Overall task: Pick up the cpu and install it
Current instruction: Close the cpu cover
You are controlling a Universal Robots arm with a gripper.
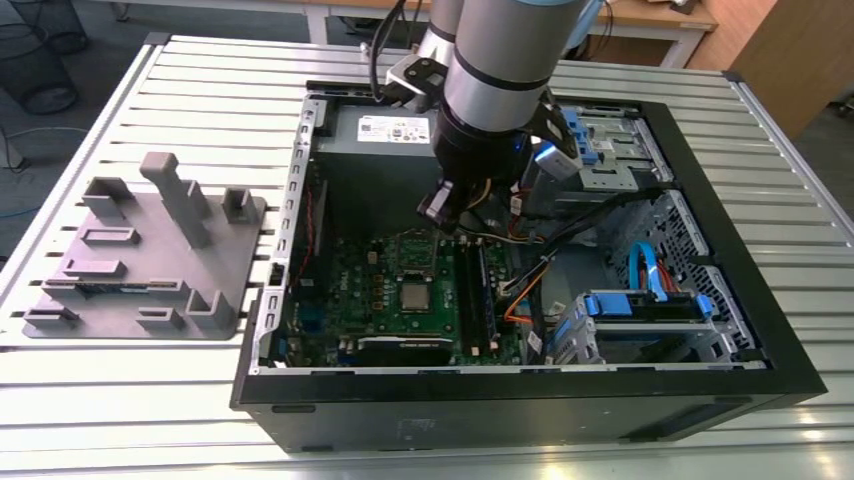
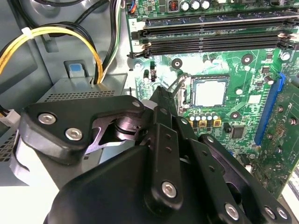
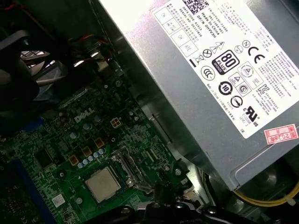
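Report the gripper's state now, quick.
Gripper: shut, with nothing seen between its fingertips. The cpu lies apart from it on the motherboard.

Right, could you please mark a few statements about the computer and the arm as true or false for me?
1. The cpu lies in its socket on the motherboard. True.
2. The gripper carries the cpu. False: the cpu lies on the board, apart from the gripper.
3. A grey fixture lies on the table, to the exterior view's left of the computer case. True.
4. The computer case is closed. False: its side is open, and the motherboard is in plain sight.
5. The gripper hangs over the grey fixture. False: it hangs inside the case, above the motherboard.
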